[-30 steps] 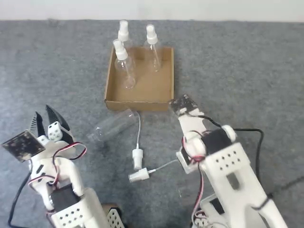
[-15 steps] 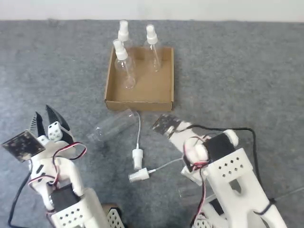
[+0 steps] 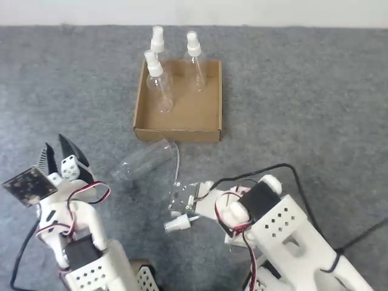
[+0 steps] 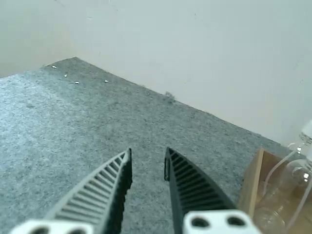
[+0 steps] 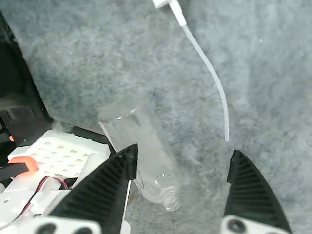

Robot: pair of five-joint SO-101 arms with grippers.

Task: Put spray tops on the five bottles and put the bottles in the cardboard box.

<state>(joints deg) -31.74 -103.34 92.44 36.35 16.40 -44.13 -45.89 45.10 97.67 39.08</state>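
Right claw [image 5: 185, 153] has its two fingers wide apart and holds nothing. It hangs low over a bare bottle [image 5: 144, 156] that lies on its side on the grey surface [image 3: 315, 97], close to the white arm base [image 5: 53, 156]. I think the fingers are spread like that so they can come down on both sides of the bottle and pinch it. This bottle has no top yet, and its neck is open. A loose spray top [image 5: 168, 6] with a long thin tube lies near it, and it is likely meant to go in one of the bare bottles. In the high view another bare bottle [image 3: 143, 160] lies just in front of the cardboard box [image 3: 179, 130]. Three bottles [image 3: 162, 91] with tops on stand in the box, so I think three are done and two are left. Left claw [image 4: 147, 155] is a little apart and holds nothing. It sits off to the side, well away from the bottles, likely to keep out of the way.
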